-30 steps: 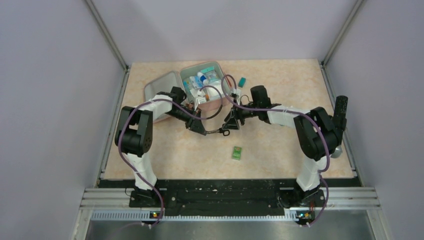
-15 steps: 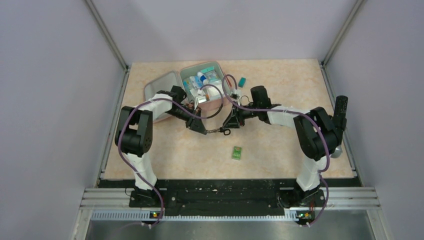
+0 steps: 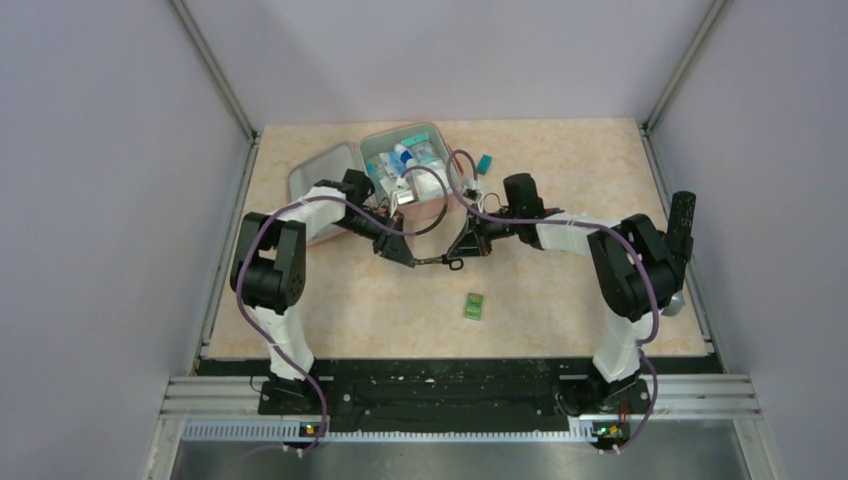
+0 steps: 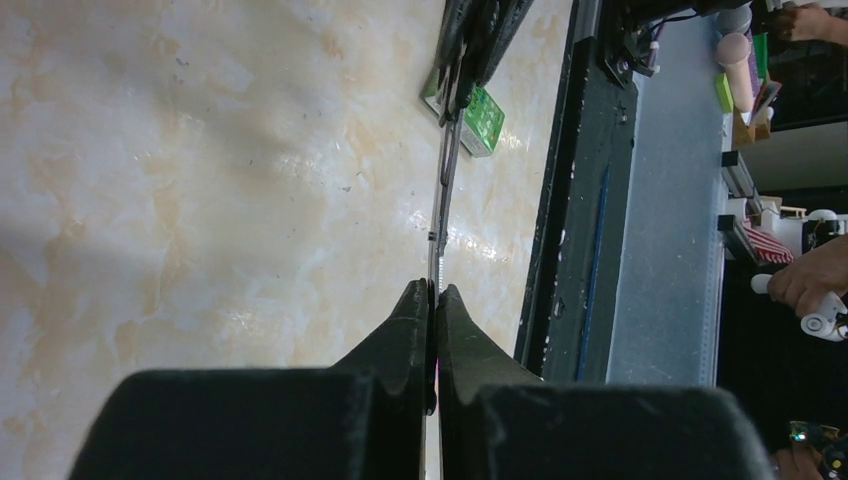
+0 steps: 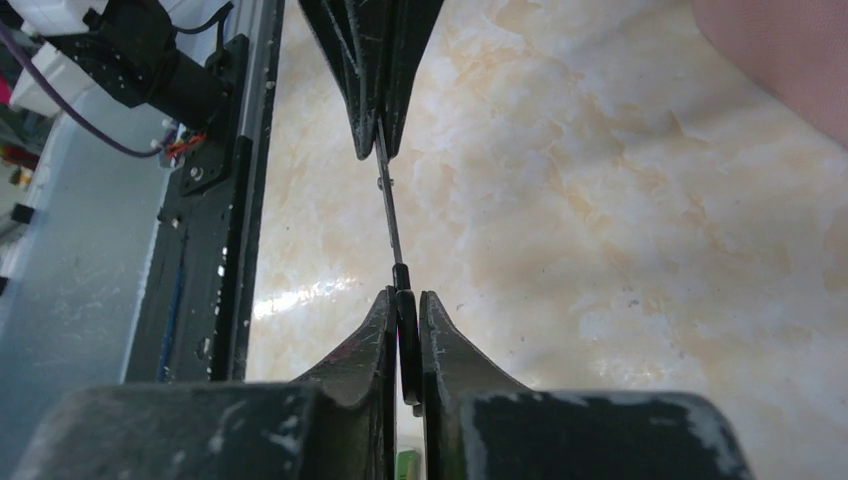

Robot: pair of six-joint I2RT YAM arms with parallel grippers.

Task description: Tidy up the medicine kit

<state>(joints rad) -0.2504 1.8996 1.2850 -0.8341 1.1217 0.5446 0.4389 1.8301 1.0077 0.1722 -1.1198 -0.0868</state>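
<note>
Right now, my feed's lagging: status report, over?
Left fingers and right fingers shut on scissors, one each end. Kit open behind. Green packet lies apart.

surface: beige marbled table [image 3: 560, 290] | far centre: open pink medicine kit [image 3: 325, 172] | right of kit: small teal block [image 3: 485, 162] | near centre: green packet [image 3: 473, 305], flat

A small green packet [image 3: 473, 305] lies flat on the beige marbled tabletop [image 3: 580, 180], near the front middle. A small teal block [image 3: 485, 162] lies far back. A black rail [image 3: 450, 380] runs along the near edge.
</note>
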